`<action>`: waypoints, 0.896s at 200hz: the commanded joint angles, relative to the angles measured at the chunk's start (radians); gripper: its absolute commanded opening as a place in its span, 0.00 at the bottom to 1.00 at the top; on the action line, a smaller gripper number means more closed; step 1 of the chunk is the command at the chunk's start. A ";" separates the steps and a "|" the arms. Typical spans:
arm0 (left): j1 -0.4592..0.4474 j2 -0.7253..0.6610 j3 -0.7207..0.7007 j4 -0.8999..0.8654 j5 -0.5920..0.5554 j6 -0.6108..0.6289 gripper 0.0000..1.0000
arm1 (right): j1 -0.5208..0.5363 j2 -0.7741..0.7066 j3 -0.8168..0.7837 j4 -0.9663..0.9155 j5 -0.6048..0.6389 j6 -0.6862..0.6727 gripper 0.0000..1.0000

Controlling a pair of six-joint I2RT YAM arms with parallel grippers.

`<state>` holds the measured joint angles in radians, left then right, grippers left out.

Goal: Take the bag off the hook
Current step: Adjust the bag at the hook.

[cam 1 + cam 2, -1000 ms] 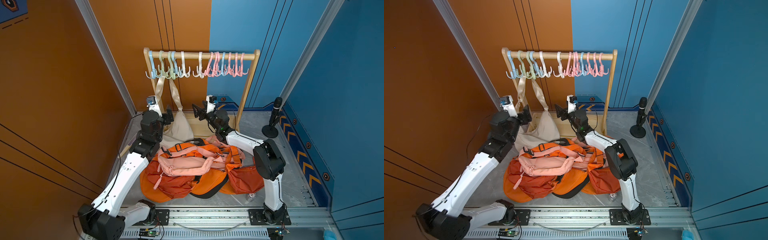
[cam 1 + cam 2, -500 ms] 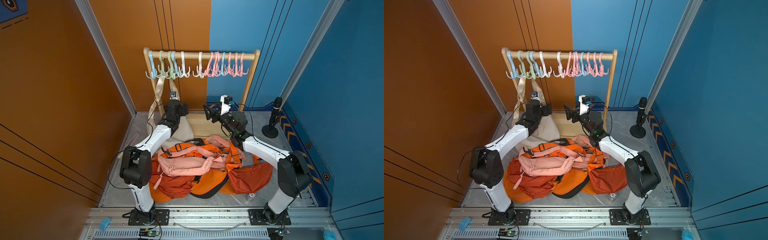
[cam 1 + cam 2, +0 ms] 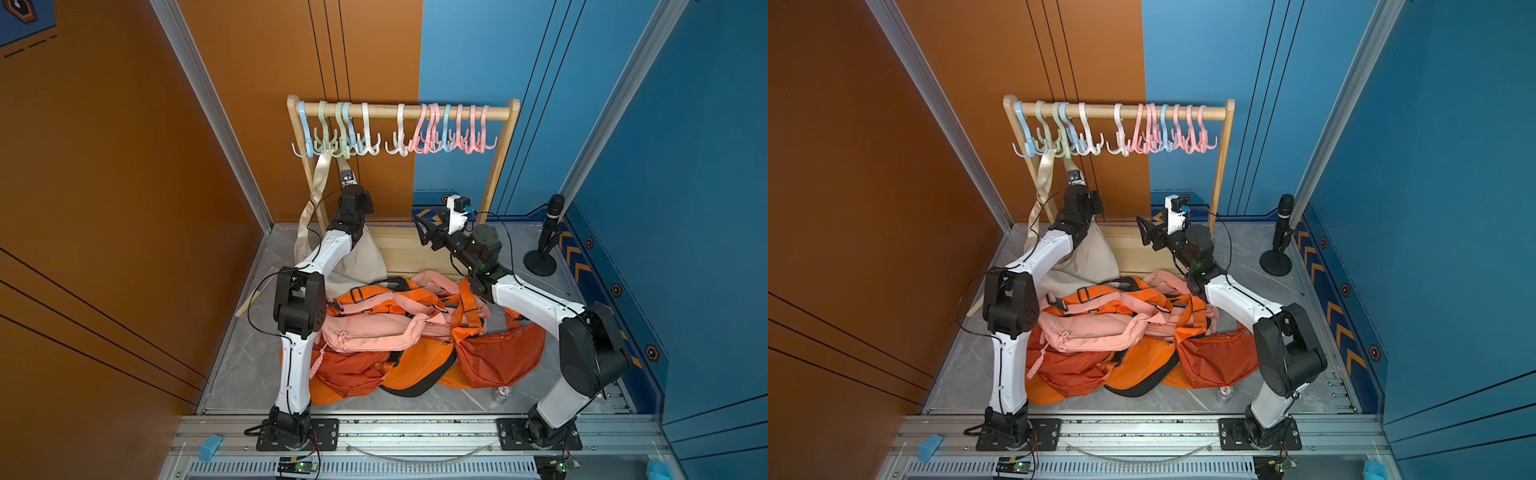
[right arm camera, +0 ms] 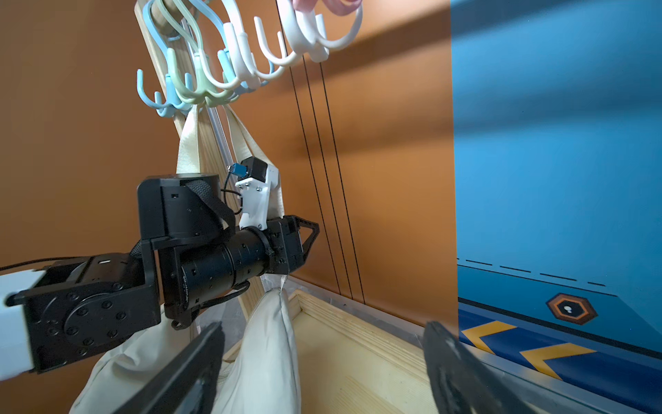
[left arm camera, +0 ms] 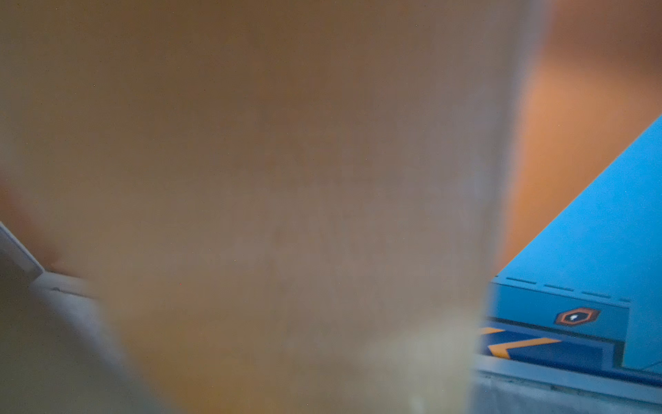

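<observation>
Surface (image 3: 249,365): grey and marbled, carrying everything below.
Rack (image 3: 380,111): wooden, standing along the back edge, its bar lined with pastel hooks.
Bag pile (image 3: 374,328): orange and pink bags heaped at the centre.
Cream bag (image 3: 361,264): body slumped in the back left corner by the rack's foot, its strap (image 3: 319,176) looped over a pale green hook (image 3: 343,143).
Left tool (image 4: 311,231): raised against the strap below the hooks; whether it grips cannot be told.
Right tool (image 3: 428,232): fingers wide apart, nothing between them, near the middle of the back edge.
</observation>
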<state>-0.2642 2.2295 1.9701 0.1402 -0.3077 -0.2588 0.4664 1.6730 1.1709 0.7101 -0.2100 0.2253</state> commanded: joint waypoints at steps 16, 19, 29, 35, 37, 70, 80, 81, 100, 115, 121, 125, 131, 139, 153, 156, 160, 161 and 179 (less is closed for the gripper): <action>-0.053 0.002 0.074 -0.002 0.059 0.040 0.15 | -0.030 -0.057 -0.021 -0.027 -0.018 0.007 0.88; -0.057 0.001 0.074 -0.003 0.062 0.042 0.14 | -0.034 -0.059 -0.020 -0.031 -0.019 0.006 0.88; -0.070 -0.003 0.074 -0.003 0.070 0.044 0.09 | -0.047 -0.061 -0.018 -0.040 -0.029 0.005 0.89; -0.078 -0.007 0.072 -0.003 0.076 0.043 0.07 | -0.055 -0.061 -0.013 -0.046 -0.033 0.005 0.89; -0.081 -0.007 0.073 -0.002 0.080 0.043 0.07 | -0.058 -0.062 -0.011 -0.047 -0.034 0.006 0.89; -0.151 -0.016 0.074 0.000 0.089 0.057 0.00 | -0.118 -0.027 0.067 -0.120 -0.095 -0.003 0.89; -0.174 -0.015 0.077 0.007 0.094 0.059 0.00 | -0.137 -0.002 0.107 -0.146 -0.126 0.002 0.89; -0.175 -0.016 0.076 0.009 0.095 0.058 0.00 | -0.139 0.000 0.110 -0.149 -0.129 0.004 0.89; -0.210 -0.017 0.085 0.019 0.114 0.046 0.00 | -0.173 0.056 0.201 -0.193 -0.187 0.031 0.89; -0.229 -0.025 0.086 0.025 0.124 0.041 0.00 | -0.195 0.105 0.283 -0.234 -0.225 0.057 0.89; -0.236 -0.030 0.082 0.028 0.131 0.041 0.00 | -0.203 0.121 0.316 -0.253 -0.236 0.063 0.89; -0.239 -0.035 0.076 0.029 0.135 0.040 0.00 | -0.203 0.133 0.338 -0.267 -0.241 0.065 0.89; -0.240 -0.042 0.064 0.033 0.140 0.035 0.00 | -0.206 0.147 0.368 -0.287 -0.247 0.066 0.90; -0.237 -0.056 0.039 0.041 0.141 0.019 0.00 | -0.206 0.167 0.399 -0.310 -0.258 0.064 0.91; -0.221 -0.087 -0.029 0.068 0.145 -0.020 0.02 | -0.202 0.197 0.451 -0.330 -0.274 0.063 0.94; -0.217 -0.093 -0.044 0.070 0.145 -0.028 0.03 | -0.200 0.206 0.460 -0.334 -0.278 0.062 0.95; -0.213 -0.106 -0.063 0.075 0.147 -0.036 0.06 | -0.197 0.216 0.475 -0.338 -0.281 0.063 0.95; -0.210 -0.109 -0.068 0.075 0.147 -0.039 0.06 | -0.196 0.220 0.479 -0.339 -0.282 0.063 0.96; -0.197 -0.170 -0.160 0.092 0.160 -0.057 0.31 | -0.178 0.284 0.556 -0.356 -0.313 0.062 1.00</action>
<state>-0.4900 2.1559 1.9026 0.1902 -0.1875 -0.2729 0.2630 1.8896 1.6318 0.4206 -0.4500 0.2733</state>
